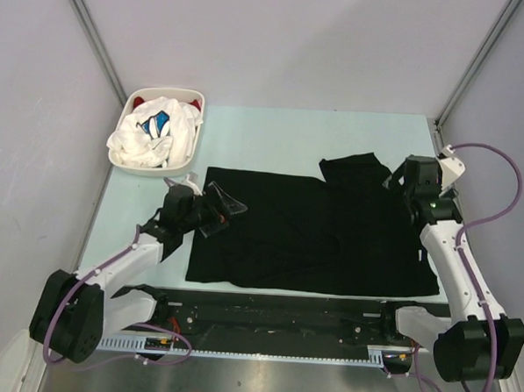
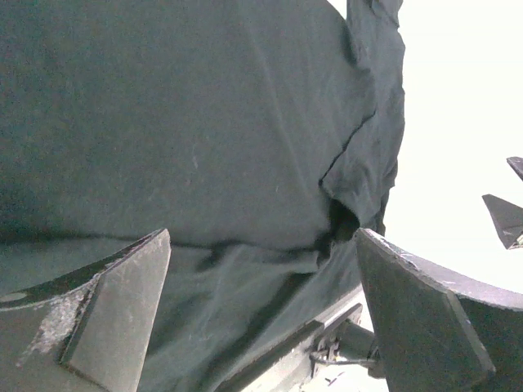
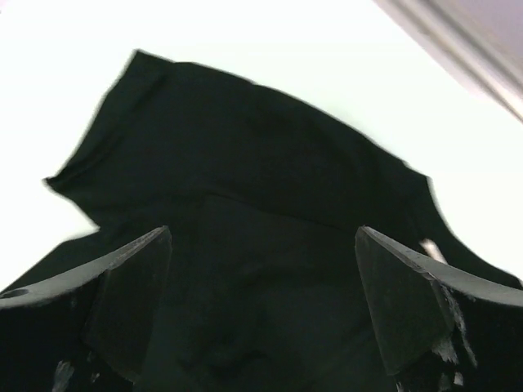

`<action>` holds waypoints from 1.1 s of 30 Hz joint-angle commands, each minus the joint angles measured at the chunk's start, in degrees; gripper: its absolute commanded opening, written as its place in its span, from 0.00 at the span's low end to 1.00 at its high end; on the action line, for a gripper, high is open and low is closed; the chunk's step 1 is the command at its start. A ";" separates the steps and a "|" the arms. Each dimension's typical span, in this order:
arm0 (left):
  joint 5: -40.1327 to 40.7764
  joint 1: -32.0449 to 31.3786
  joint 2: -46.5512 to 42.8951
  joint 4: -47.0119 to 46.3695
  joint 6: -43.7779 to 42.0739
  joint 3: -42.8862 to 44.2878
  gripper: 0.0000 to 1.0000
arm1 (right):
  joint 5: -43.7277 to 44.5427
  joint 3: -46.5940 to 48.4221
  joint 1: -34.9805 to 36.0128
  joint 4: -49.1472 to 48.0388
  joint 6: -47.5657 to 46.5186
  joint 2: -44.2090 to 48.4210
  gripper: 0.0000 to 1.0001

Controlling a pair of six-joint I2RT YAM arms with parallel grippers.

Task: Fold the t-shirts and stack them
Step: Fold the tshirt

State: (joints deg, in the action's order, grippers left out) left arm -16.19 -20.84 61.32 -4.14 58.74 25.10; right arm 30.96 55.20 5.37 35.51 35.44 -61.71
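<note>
Two pincers are standing wide open, neither gripping anything. The left pincer [image 1: 223, 207] is hovering low at the edge of the large plain black cloth t-shirt [image 1: 313, 229], and the right pincer [image 1: 395, 179] is hanging high above that shirt, near its outstretched sleeve [image 1: 356, 170]. The shirt is lying spread flat between the two.

The likely trouble: the sleeve is sticking out from the body. A right pincer closing there could be catching both layers and dragging the body askew, and the left one could be bunching the edge under it.

Counting: one black shirt out. Beyond the left pincer one white oval plastic basket [image 1: 123, 161] is holding one white blue-printed tee [image 1: 173, 130] and a sliver of red cloth tee [image 1: 141, 96] — any more hidden beneath, I cannot tell.
</note>
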 commanded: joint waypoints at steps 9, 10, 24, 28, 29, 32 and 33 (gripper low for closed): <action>5.47 6.60 23.12 8.00 -8.37 26.91 1.00 | -19.20 18.35 -0.80 -15.11 -9.51 -33.81 1.00; 5.29 7.65 25.23 9.05 -8.81 28.67 1.00 | -17.70 19.15 -1.06 -16.86 -9.60 -35.30 1.00; 5.46 11.08 41.24 13.02 -13.04 43.36 0.99 | -26.73 32.67 -8.18 -30.50 -5.73 -58.33 0.85; 4.85 11.79 42.82 12.67 -13.74 43.72 0.99 | -27.88 40.58 -7.56 -28.30 -6.08 -64.57 0.70; 4.85 11.96 43.09 12.67 -13.91 43.72 0.99 | -27.97 41.56 -7.13 -27.95 -6.43 -65.37 0.69; 4.59 12.66 43.71 12.40 -14.27 43.37 0.99 | -28.50 44.20 -6.42 -26.98 -7.05 -66.78 0.60; 4.41 12.75 43.80 12.14 -14.27 43.19 0.99 | -27.80 44.73 -6.16 -26.20 -7.57 -66.78 0.60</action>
State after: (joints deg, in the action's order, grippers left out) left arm -10.81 -9.30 104.51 8.47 46.26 66.46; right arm 4.03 95.24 -2.00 8.75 29.52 -127.85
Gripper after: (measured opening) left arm 0.990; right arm 0.613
